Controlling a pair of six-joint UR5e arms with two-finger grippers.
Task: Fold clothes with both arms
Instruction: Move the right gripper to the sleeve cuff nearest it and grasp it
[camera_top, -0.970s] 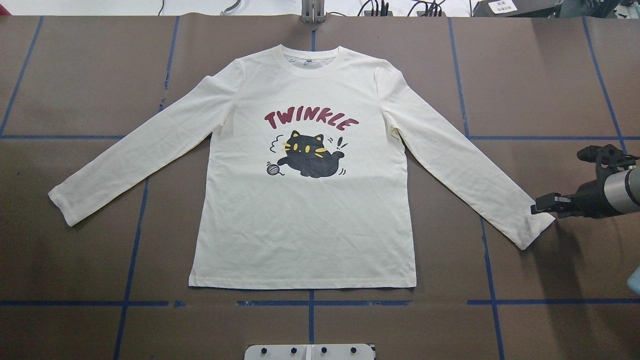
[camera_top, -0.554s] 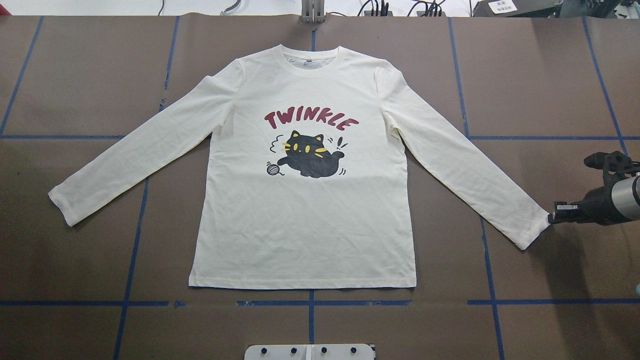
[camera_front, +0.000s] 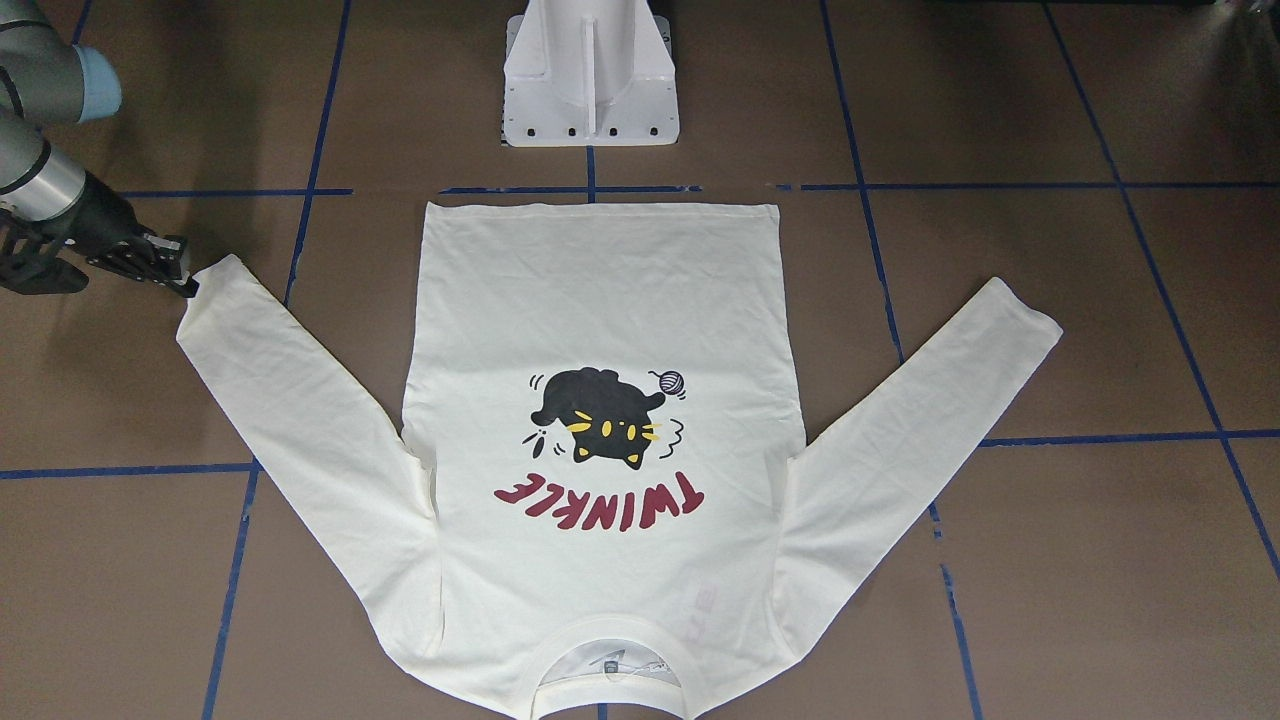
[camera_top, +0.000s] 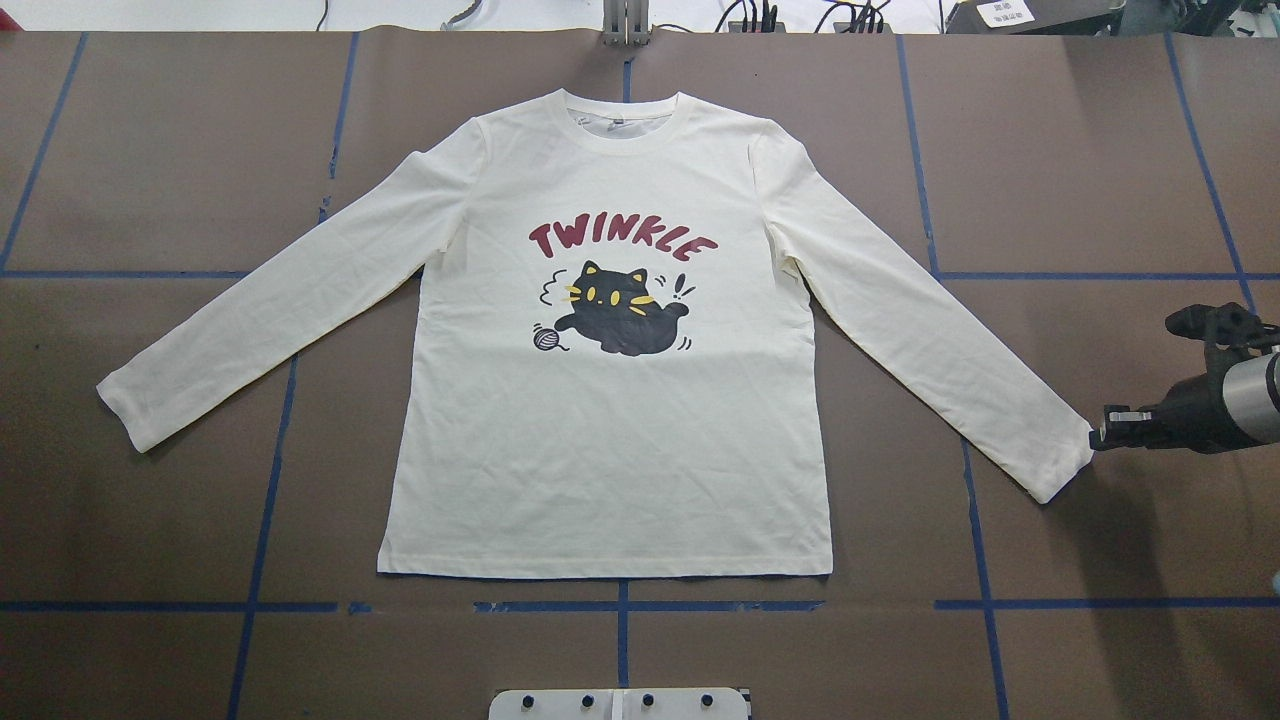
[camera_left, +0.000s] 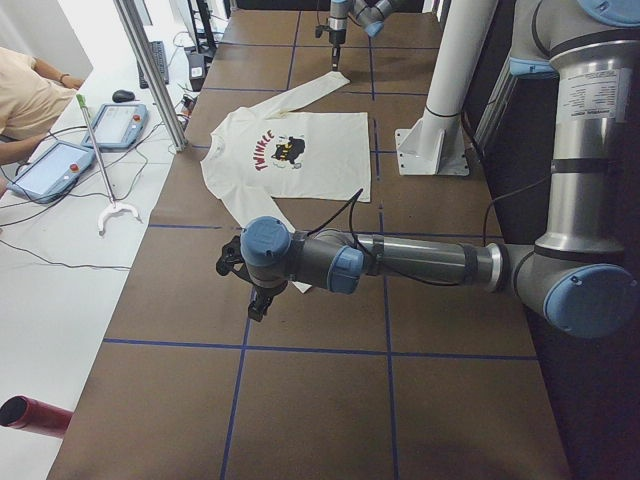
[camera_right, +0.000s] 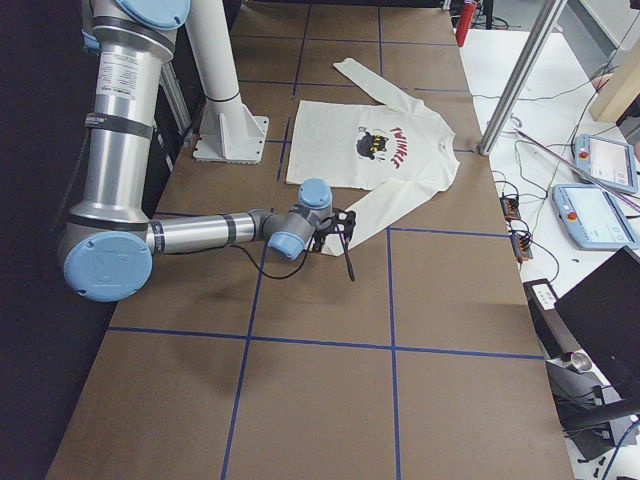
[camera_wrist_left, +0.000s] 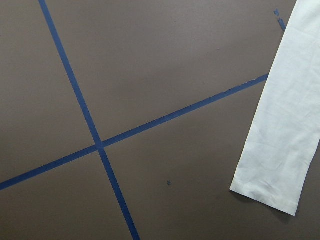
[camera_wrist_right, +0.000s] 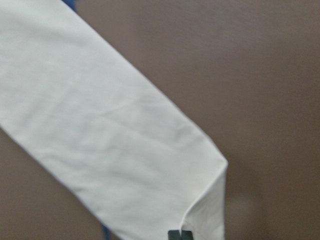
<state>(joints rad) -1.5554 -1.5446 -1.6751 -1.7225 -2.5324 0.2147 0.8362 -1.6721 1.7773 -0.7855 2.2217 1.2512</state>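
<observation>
Currently, entries as follows.

**Shirt** (camera_top: 610, 450): flat on the table (camera_top: 150, 520), print up. Collar away from the robot, hem toward its base, both sleeves splayed outward.

**Right gripper** (camera_top: 1100, 440): low at the outer corner of the right cuff (camera_top: 1065, 460). Fingertips (camera_wrist_right: 174, 235) together in the wrist view, with a small ridge of cloth running into them. Judged clamped on the shirt at the cuff edge, with a thin bite.

**Left gripper** (camera_left: 255, 305): shown only by the side camera, hanging near the left cuff (camera_wrist_left: 267, 185). Whether its fingers are apart or together, I cannot tell. Its wrist view shows that cuff lying flat and untouched.

**Step in hand (judgement):** starting the first fold, with the right sleeve alone; no fold made yet.

**Handling notes (judgement):**
- Check that the right bite takes both cloth layers, since a thin pinch may slip.
- Keep the left clear of the matching cuff corner for now.
- Lift low, only enough to clear the table.
- Carry each cuff inward along its sleeve's line, hinging at the shoulder.
- Move the right sleeve so the body does not drag or skew.
</observation>
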